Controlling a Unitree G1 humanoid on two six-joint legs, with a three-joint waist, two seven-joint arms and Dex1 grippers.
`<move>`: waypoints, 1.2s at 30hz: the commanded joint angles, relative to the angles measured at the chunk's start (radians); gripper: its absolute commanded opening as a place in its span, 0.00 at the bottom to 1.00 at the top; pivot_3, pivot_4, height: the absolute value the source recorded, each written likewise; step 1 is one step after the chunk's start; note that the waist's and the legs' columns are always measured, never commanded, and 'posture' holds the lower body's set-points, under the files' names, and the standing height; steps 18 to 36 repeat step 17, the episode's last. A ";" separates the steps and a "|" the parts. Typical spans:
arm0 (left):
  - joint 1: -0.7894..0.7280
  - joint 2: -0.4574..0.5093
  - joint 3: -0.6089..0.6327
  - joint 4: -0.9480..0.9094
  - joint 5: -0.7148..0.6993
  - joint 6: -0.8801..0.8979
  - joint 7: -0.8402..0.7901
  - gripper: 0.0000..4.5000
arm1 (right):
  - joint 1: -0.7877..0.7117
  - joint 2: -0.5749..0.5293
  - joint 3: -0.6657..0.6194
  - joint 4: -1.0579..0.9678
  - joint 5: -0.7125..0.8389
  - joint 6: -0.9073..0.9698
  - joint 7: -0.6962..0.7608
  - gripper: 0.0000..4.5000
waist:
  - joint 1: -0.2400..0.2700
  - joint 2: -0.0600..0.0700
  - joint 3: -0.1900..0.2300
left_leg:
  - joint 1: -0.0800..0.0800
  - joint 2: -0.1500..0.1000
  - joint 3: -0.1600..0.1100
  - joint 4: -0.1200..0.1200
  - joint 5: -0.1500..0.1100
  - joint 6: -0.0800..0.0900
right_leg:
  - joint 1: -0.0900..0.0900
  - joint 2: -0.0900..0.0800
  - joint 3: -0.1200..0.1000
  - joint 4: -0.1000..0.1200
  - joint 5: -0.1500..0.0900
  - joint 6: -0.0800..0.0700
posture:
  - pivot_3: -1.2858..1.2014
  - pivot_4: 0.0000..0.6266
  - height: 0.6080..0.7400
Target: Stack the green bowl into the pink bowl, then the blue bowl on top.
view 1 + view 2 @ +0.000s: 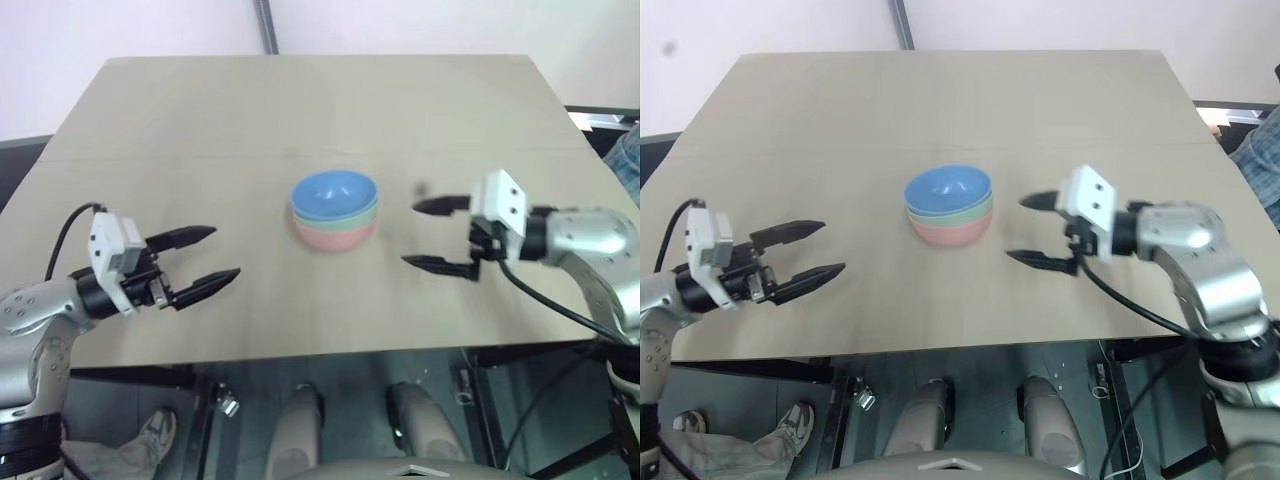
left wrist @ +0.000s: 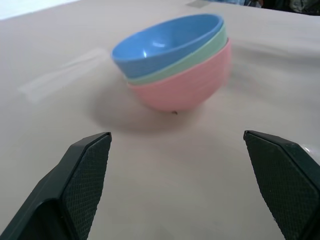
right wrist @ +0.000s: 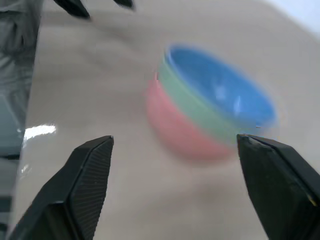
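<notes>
Three bowls nested mid-table, both claws wide and empty.

The table (image 1: 200, 120) carries one stack near its middle: pink bowl (image 1: 335, 236) at the bottom, green bowl (image 1: 362, 218) inside it, blue bowl (image 1: 333, 194) on top. The left gripper (image 1: 205, 258) hangs near the front-left edge, the right gripper (image 1: 432, 235) just beside the stack toward the right edge, neither touching it.

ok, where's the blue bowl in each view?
Left eye: blue bowl, table centre, top of the stack.
Right eye: left of centre.
Left wrist: upper middle.
Right wrist: right of centre.
Shared landmark: pink bowl beneath it.
</notes>
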 commanded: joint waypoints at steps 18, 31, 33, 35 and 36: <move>0.123 0.018 0.103 -0.137 -0.025 0.030 0.074 1.00 | 0.211 -0.160 -0.245 -0.138 0.148 0.069 -0.090 0.95 | -0.009 0.000 0.000 | 0.001 0.001 0.002 0.001 0.000 0.000 | 0.000 0.001 0.002 0.000 -0.003 0.004 | 0.52 0.24 0.90; 0.123 0.018 0.103 -0.137 -0.025 0.030 0.074 1.00 | 0.211 -0.160 -0.245 -0.138 0.148 0.069 -0.090 0.95 | -0.009 0.000 0.000 | 0.001 0.001 0.002 0.001 0.000 0.000 | 0.000 0.001 0.002 0.000 -0.003 0.004 | 0.52 0.24 0.90; 0.123 0.018 0.103 -0.137 -0.025 0.030 0.074 1.00 | 0.211 -0.160 -0.245 -0.138 0.148 0.069 -0.090 0.95 | -0.009 0.000 0.000 | 0.001 0.001 0.002 0.001 0.000 0.000 | 0.000 0.001 0.002 0.000 -0.003 0.004 | 0.52 0.24 0.90; 0.123 0.018 0.103 -0.137 -0.025 0.030 0.074 1.00 | 0.211 -0.160 -0.245 -0.138 0.148 0.069 -0.090 0.95 | -0.009 0.000 0.000 | 0.001 0.001 0.002 0.001 0.000 0.000 | 0.000 0.001 0.002 0.000 -0.003 0.004 | 0.52 0.24 0.90; 0.123 0.018 0.103 -0.137 -0.025 0.030 0.074 1.00 | 0.211 -0.160 -0.245 -0.138 0.148 0.069 -0.090 0.95 | -0.009 0.000 0.000 | 0.001 0.001 0.002 0.001 0.000 0.000 | 0.000 0.001 0.002 0.000 -0.003 0.004 | 0.52 0.24 0.90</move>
